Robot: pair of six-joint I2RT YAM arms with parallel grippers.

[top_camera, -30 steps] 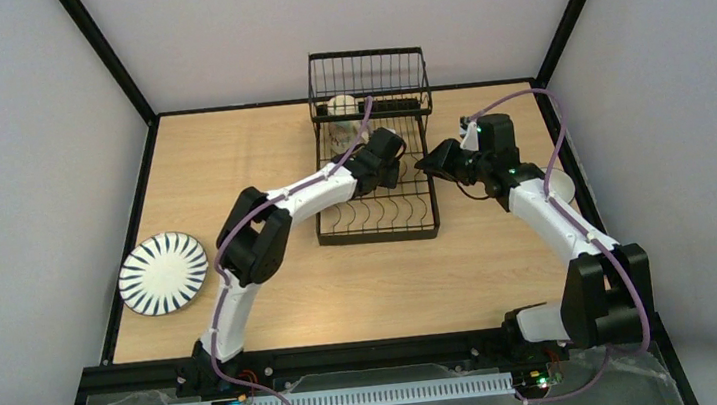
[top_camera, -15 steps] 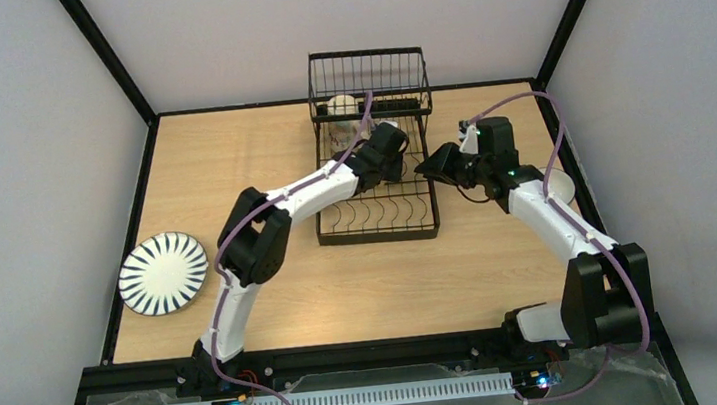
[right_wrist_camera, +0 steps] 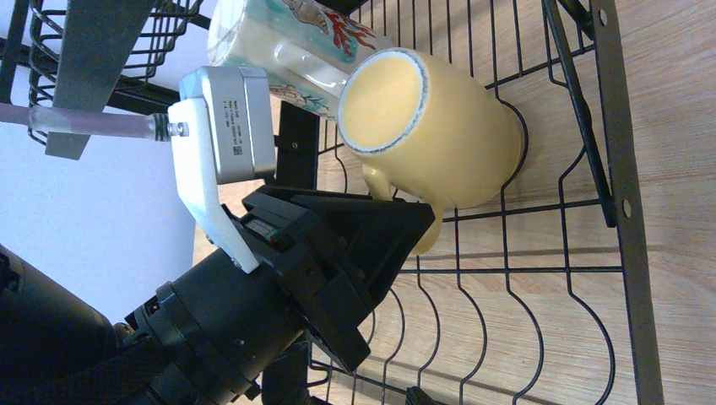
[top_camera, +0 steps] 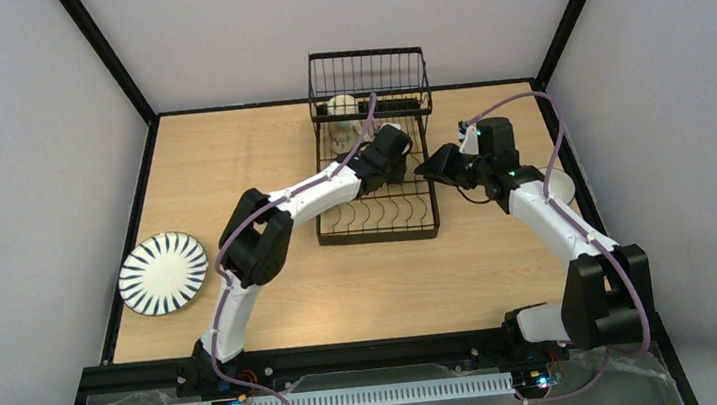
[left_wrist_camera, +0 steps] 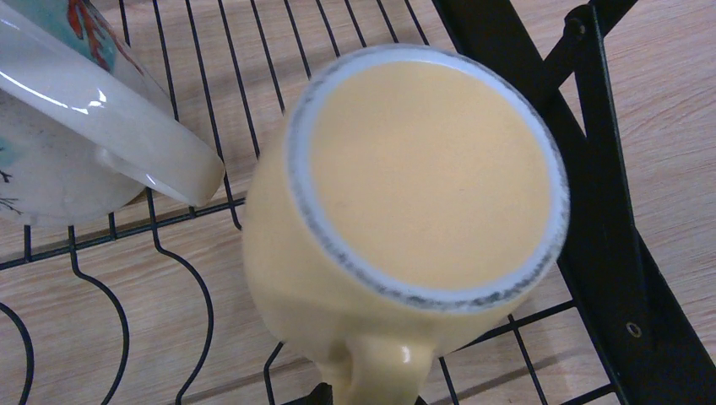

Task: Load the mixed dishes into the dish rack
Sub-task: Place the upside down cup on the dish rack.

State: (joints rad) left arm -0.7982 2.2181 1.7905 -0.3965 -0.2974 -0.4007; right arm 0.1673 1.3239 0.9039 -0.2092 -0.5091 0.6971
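Black left end effector (right_wrist_camera: 418, 229): reaches into the lower level of the dish rack (top_camera: 378, 237); its tip meets the handle of the yellow mug (left_wrist_camera: 422, 169).
Left opening: partly open. The fingers appear edge-on in the right wrist view and just show at the bottom edge of the left wrist view. Whether the handle is clamped or only touched cannot be told.
Yellow mug position: inverted, base uppermost, resting on the wires of the lower level close to the rack's right side frame. The handle points toward the left end effector.
Beige mug (left_wrist_camera: 59, 160): printed, lying tilted on the same lower level, just beside the yellow mug on its far side. Contact between the two cannot be confirmed.
Right end effector (top_camera: 434, 166): hovers just outside the rack's right side, near the yellow mug. No dish is visible in it; its own fingers just show at the bottom edge of the right wrist view, and it is partly open.
Loaded so far: two mugs sit in the lower level. The upper basket (top_camera: 367, 71) shows no dish that can be made out.
Not loaded: striped plate (top_camera: 163, 273) lies flat on the counter (top_camera: 229, 156) at the far left edge, well apart from the rack.
Other dishes: another pale dish is partly visible behind the right arm.
Progress estimate: mug placement appears complete or nearly so; the plate at least remains.
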